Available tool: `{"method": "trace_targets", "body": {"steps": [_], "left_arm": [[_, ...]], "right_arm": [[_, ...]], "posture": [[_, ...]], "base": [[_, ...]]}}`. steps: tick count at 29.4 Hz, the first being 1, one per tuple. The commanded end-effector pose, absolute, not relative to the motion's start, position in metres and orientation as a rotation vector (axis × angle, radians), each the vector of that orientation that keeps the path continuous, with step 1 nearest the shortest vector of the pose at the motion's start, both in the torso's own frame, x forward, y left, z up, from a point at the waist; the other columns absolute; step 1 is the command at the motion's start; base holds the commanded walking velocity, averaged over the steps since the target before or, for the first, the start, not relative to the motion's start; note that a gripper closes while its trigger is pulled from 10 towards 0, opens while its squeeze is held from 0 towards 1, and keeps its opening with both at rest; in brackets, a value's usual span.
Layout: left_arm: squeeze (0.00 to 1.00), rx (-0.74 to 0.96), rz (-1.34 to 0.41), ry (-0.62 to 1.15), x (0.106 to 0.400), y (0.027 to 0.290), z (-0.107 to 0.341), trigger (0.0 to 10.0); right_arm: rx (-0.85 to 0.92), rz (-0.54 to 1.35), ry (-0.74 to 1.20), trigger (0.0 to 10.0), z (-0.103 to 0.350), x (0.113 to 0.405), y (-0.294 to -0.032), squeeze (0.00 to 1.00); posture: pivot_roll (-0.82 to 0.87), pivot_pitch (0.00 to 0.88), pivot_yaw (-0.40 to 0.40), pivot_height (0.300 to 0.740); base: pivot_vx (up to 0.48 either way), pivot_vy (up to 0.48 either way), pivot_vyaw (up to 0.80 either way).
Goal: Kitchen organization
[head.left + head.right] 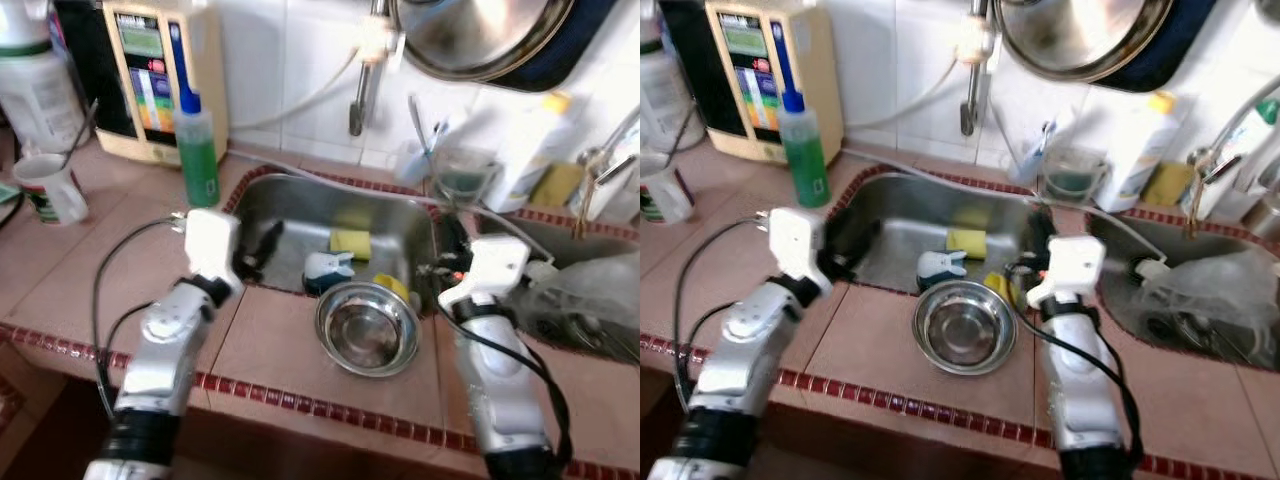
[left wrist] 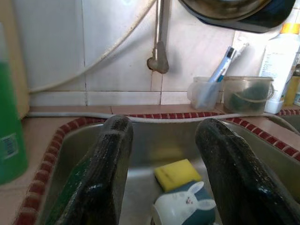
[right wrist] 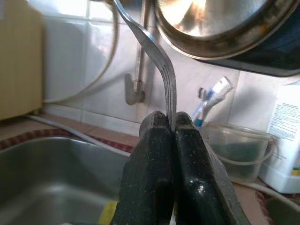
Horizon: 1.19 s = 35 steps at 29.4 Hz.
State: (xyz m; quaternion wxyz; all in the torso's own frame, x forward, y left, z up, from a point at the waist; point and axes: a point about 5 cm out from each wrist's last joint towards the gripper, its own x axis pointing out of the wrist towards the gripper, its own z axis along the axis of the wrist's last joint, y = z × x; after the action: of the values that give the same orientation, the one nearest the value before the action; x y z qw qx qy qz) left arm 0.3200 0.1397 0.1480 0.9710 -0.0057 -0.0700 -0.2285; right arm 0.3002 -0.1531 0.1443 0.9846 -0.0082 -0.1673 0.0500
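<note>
the right pincer (image 3: 171, 126) is pressed closed on the tines of a metal fork (image 3: 154, 56), which sticks up between the two black fingers with its handle rising toward the hanging pan (image 3: 220, 28) on the tiled wall. in the eye views this pincer sits over the near right corner of the sink (image 1: 300, 205).

the left pincer (image 2: 161, 154) is spread wide with nothing between its fingers, reaching over the near left rim of the sink. past its fingers lie a yellow sponge (image 2: 177, 173) and, just beside it, a small white and blue rabbit mug (image 2: 183, 206) on its side in the basin.

a steel bowl (image 1: 367, 328) rests upright on the tiled worktop (image 1: 90, 270) at the sink's front edge, between the two arms. a green bottle (image 1: 197, 150) stands on the worktop at the sink's far left corner, in front of a cream box-shaped appliance (image 1: 160, 75). a clear tub (image 2: 247, 93) and a cup with a toothbrush (image 2: 206, 91) stand behind the sink.
</note>
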Motion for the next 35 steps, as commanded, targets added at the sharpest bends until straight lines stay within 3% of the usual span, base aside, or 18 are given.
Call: {"method": "trace_targets", "body": {"steps": [1,8,24,35], "left_arm": [[0.00,-0.019,-0.503,-0.149,0.320,0.127,0.151,10.0],[0.00,-0.026,-0.543,-0.159,0.316,0.122,0.154,10.0],[0.00,0.109,-0.761,-0.138,0.292,0.104,0.163,10.0],[0.00,0.134,-0.923,-0.114,0.265,0.094,0.172,10.0]], "right_arm": [[-0.031,0.066,-0.349,10.0,0.149,0.300,-0.166,0.00],[-0.015,0.066,-0.309,10.0,0.148,0.306,-0.168,0.00],[-0.080,-0.056,-0.035,10.0,0.147,0.340,-0.213,0.00],[-0.070,0.089,0.046,10.0,0.151,0.357,-0.212,0.00]], "posture": [[0.08,0.000,-0.085,0.740],[0.08,0.000,-0.080,0.740],[0.07,0.004,-0.047,0.740],[0.08,0.136,-0.058,0.740]], "base": [[0.319,0.000,0.00],[0.000,0.000,0.00],[0.000,0.000,0.00],[0.000,0.000,0.00]]}}
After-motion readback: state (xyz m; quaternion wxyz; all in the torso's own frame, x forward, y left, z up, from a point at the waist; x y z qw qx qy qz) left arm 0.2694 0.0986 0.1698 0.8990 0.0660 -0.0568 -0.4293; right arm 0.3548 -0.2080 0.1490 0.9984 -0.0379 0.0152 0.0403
